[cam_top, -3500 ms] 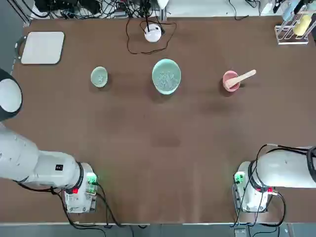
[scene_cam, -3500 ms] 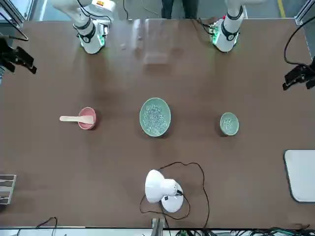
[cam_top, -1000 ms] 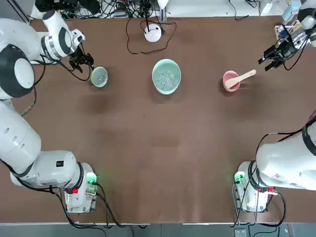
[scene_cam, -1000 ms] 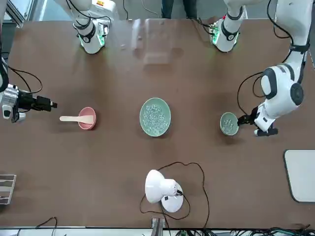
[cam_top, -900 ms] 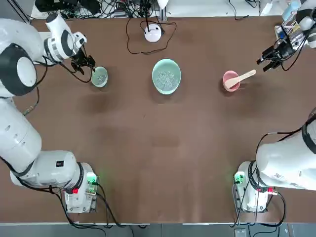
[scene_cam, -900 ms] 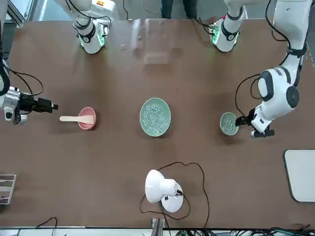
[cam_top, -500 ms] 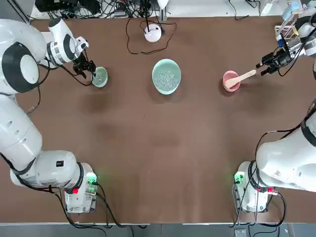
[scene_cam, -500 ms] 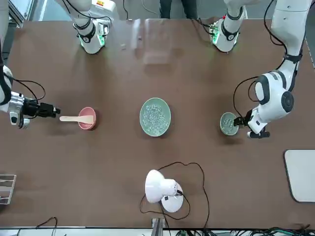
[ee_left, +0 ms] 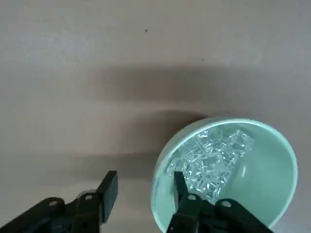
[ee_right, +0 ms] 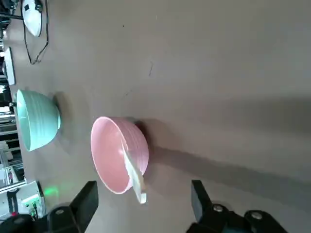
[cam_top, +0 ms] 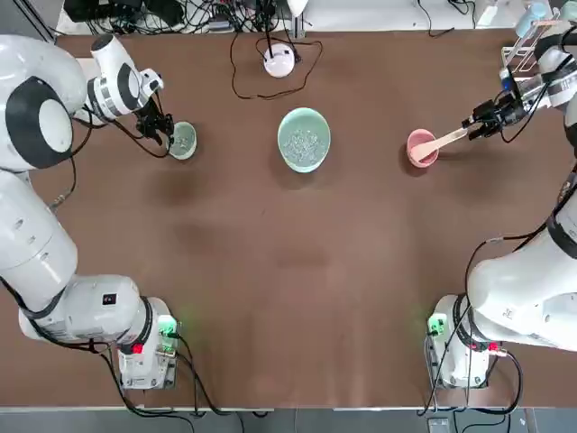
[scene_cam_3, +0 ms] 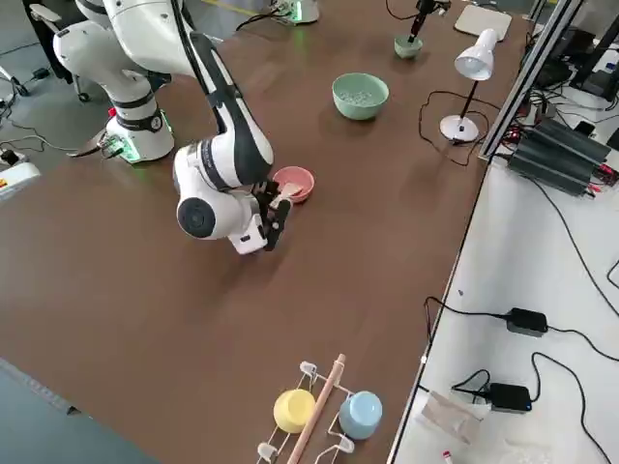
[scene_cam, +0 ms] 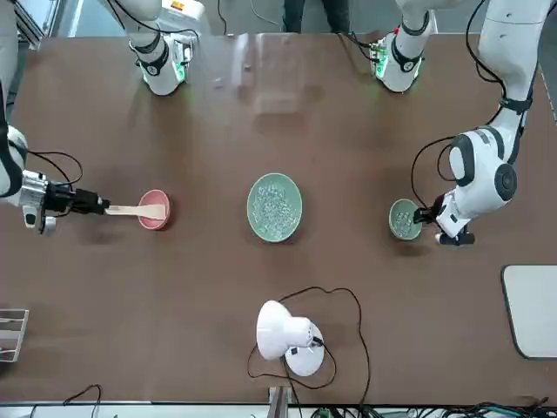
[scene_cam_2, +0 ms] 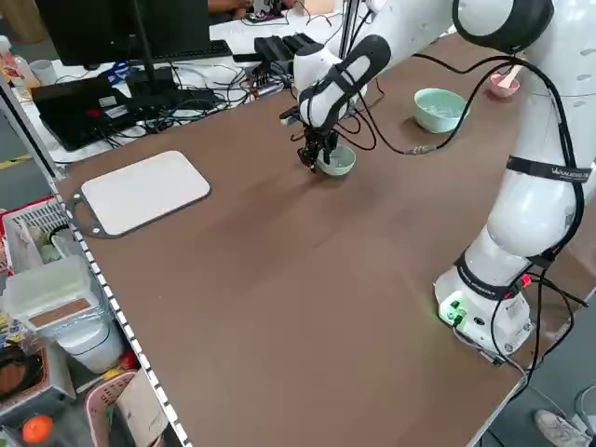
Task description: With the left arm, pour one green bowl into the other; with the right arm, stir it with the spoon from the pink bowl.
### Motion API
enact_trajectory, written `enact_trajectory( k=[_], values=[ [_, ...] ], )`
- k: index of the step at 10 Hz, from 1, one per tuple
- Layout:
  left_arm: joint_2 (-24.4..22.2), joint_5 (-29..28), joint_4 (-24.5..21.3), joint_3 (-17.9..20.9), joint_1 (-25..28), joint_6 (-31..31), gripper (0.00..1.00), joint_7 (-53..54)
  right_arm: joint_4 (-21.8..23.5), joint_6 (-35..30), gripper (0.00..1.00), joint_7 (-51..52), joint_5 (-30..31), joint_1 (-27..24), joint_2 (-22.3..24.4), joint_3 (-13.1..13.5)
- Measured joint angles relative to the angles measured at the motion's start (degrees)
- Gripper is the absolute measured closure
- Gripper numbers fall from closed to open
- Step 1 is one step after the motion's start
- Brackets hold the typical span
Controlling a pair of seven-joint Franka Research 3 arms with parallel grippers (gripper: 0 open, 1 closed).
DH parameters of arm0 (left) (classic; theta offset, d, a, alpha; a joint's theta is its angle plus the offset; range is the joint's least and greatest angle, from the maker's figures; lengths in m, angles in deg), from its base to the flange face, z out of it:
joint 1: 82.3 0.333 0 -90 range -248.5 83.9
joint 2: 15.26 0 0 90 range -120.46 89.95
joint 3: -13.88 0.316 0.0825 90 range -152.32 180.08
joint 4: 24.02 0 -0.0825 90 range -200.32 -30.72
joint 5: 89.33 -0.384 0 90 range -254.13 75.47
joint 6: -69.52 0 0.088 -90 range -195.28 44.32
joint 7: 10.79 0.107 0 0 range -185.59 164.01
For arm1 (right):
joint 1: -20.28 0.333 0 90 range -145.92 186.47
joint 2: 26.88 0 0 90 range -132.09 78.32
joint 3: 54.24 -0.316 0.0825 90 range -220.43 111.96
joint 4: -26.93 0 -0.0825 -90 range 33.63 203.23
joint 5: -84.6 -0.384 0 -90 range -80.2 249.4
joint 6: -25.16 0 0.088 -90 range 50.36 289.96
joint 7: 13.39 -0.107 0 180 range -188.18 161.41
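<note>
L arm point(cam_top: 36, 126) reaches far fwd, wrist bent down, left gripper point(ee_left: 146, 189) low at the desk point(cam_top: 297, 271), fingers point(ee_left: 109, 187) apart w/ a gap between, one either side of a rim. R arm point(cam_top: 532, 298) stretched far fwd, right gripper point(ee_right: 141, 204) held level and low, fingers point(ee_right: 87, 196) spread wide, nothing clamped.

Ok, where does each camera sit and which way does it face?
Top: overhead, looking down; left arm and right arm, bases at bottom.
Front: across the table, facing the robot's arms.
Left side: raised, diagonal; left gripper at the small green bowl.
Right side: raised, diagonal; right gripper beside the pink bowl.
Left wrist: its fingers straddle that bowl's rim.
Right wrist: its fingers flank the spoon.
Shared: top and front both show the large green bowl.
</note>
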Motion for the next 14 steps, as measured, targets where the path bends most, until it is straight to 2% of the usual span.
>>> enact_trajectory(
  k=[2, 3, 4, 6, 9, 11, 13, 14],
  values=[
    [0.56, 0.0, 0.17, -0.48, 0.0, -0.19, 0.5, 0.0, -0.65, -0.5, 0.19, 1.56, -0.75, -0.05, -1.7, 0.0],
    [0.86, 0.01, 0.32, -0.49, 0.03, -0.27, 0.56, 0.0, -0.79, -0.94, 0.2, 1.65, -0.96, -0.09, -2.04, 0.0],
    [1.03, 0.01, 0.47, -0.49, 0.05, -0.29, 0.64, 0.0, -0.91, -1.76, 0.22, 1.67, -1.48, -0.12, -2.12, -0.01],
    [1.06, 0.04, 0.68, -0.52, 0.05, -0.31, 0.94, 0.0, -0.94, -3.35, 0.27, 1.68, -2.9, -0.22, -2.31, -0.01],
    [0.46, 0.27, 2.02, -0.53, 0.05, -0.56, 0.96, -0.1, -1.08, -5.54, 0.33, 1.71, -4.05, -1.21, -2.67, 0.0],
    [-2.51, 0.43, 2.61, -0.76, -0.01, -0.53, 0.96, -2.94, -1.31, -5.79, 0.43, 2.32, -4.46, -1.64, -3.22, -0.02],
    [-6.4, 0.43, 3.1, -1.75, -0.14, 0.17, 0.96, -7.31, -1.38, -5.8, 0.57, 4.34, -5.4, -1.64, -4.05, -0.09],
    [-7.77, 0.43, 4.29, -2.04, -0.2, 2.72, 0.96, -8.98, -1.42, -5.8, 0.58, 4.98, -5.63, -1.66, -4.41, -0.09]
  ],
)
